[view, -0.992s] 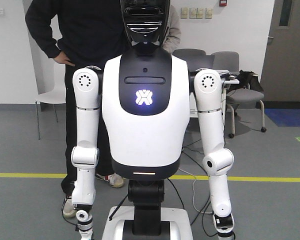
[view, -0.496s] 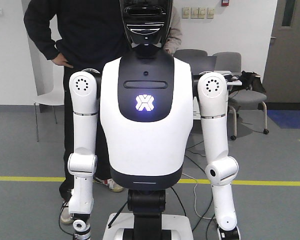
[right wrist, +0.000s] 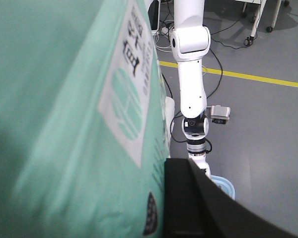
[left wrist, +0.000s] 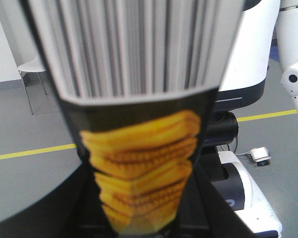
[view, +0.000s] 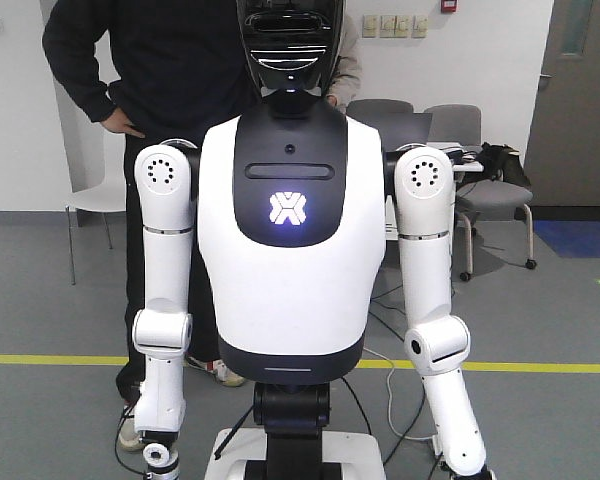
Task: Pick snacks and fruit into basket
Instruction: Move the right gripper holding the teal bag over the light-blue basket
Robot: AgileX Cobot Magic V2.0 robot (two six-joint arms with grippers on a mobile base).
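Note:
In the left wrist view my left gripper (left wrist: 144, 220) is shut on a dark snack packet (left wrist: 139, 148) printed with yellow biscuits and a barcode, which fills the frame between the black fingers (left wrist: 54, 208). In the right wrist view my right gripper (right wrist: 139, 218) is shut on a mint-green snack bag (right wrist: 64, 124) with a white label. One black finger (right wrist: 198, 208) shows to its right; the other is hidden behind the bag. A pale blue rim (right wrist: 224, 184), perhaps the basket, peeks out low behind that finger. No fruit is in view.
A white humanoid robot (view: 290, 230) stands straight ahead on a wheeled base, arms hanging. Its arm also shows in the right wrist view (right wrist: 191, 74). A person in black (view: 150, 70) stands behind it. Grey chairs (view: 480, 190) are at the back right. A yellow floor line (view: 540, 366) crosses the grey floor.
In the front view the humanoid sits slightly lower and larger in frame. Its hands have slipped below the bottom edge, and its forearm on the right has swung outward.

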